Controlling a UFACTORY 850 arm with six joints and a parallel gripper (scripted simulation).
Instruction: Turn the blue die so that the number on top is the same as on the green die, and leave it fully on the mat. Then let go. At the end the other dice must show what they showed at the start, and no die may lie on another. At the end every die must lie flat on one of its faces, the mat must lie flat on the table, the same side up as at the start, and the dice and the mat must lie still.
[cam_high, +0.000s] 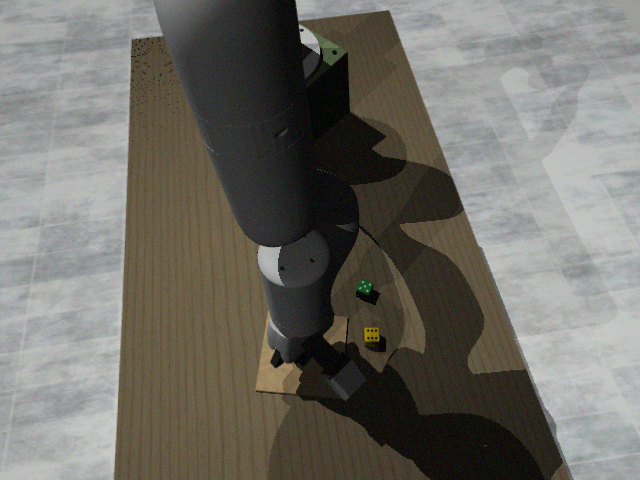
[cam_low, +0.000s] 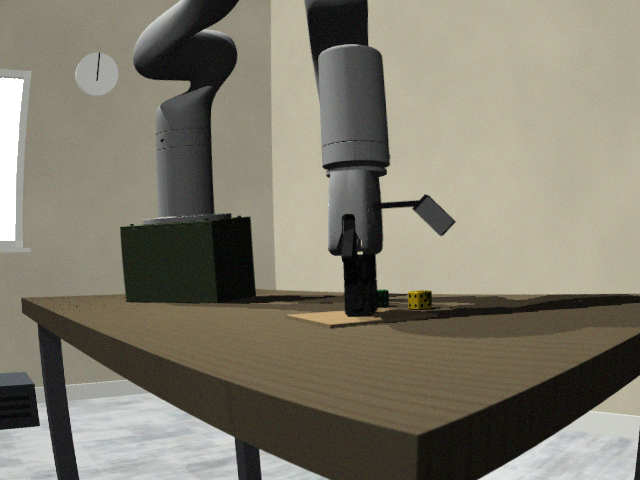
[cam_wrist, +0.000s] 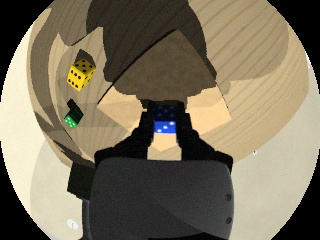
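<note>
The blue die (cam_wrist: 165, 120) stands between my fingertips on the mat (cam_high: 268, 379) (cam_low: 310, 317) (cam_wrist: 212, 114); the fingers hide it in the top and exterior views. My gripper (cam_low: 360, 310) (cam_wrist: 165, 110) points down, low over the mat, and is shut on the die, with a finger against each of two opposite sides. In the wrist view one die face is lit and one is dark; the lit one shows white pips, but I cannot read their number surely. The green die (cam_high: 364, 287) (cam_low: 382, 298) (cam_wrist: 72, 119) shows five on top, off the mat.
The yellow die (cam_high: 371, 334) (cam_low: 419, 299) (cam_wrist: 81, 75) lies on the table (cam_high: 175, 310) (cam_low: 258, 372) off the mat, near its edge, with six on top. The green robot base (cam_high: 330, 98) (cam_low: 170, 263) stands at the back. The arm's shadow covers part of the mat.
</note>
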